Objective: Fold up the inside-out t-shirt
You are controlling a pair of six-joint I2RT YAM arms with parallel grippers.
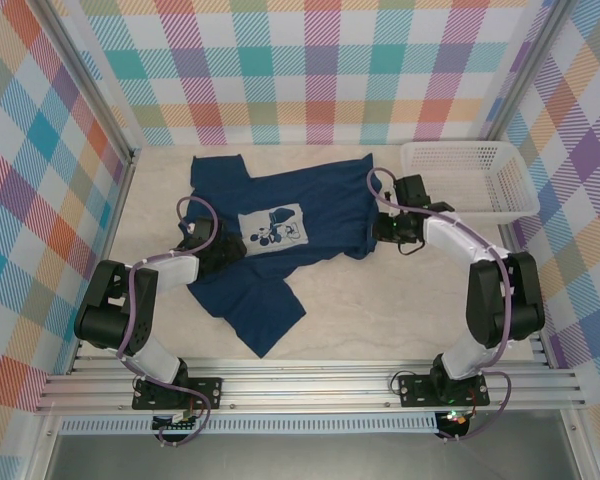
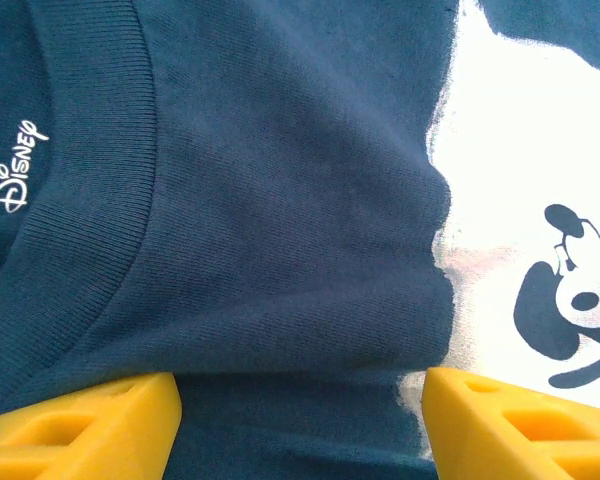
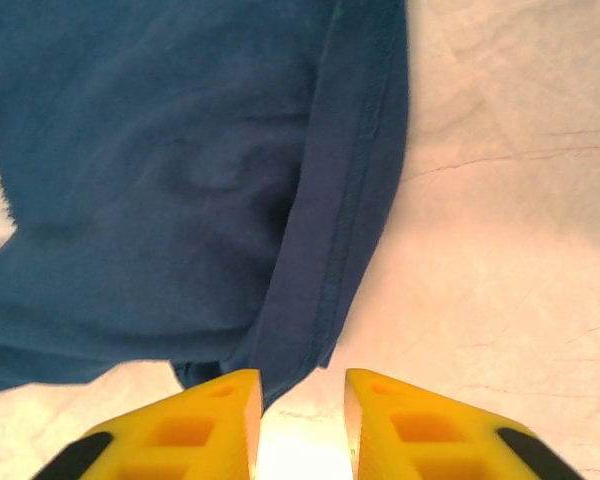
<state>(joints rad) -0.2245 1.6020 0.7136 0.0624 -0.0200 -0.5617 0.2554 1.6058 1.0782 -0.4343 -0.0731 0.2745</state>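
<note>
The t-shirt (image 1: 320, 195) lies spread on the worktop (image 1: 380, 320), white print up, with its near-left part rumpled. No neat fold shows yet, so I judge that most of the folding is left to do. The left gripper (image 2: 300, 410) hovers over the cloth beside the collar, jaws spread wide and released. The right gripper (image 3: 298, 405) sits at the shirt's right edge, jaws slightly parted, grasping nothing.

Robot lab test cell: pale wooden table (image 1: 380, 320) boxed in by pastel plaid backdrop walls (image 1: 320, 70), left arm (image 1: 130, 300) and right arm (image 1: 490, 290) bolted to aluminium rails (image 1: 310, 385) at the near edge.
</note>
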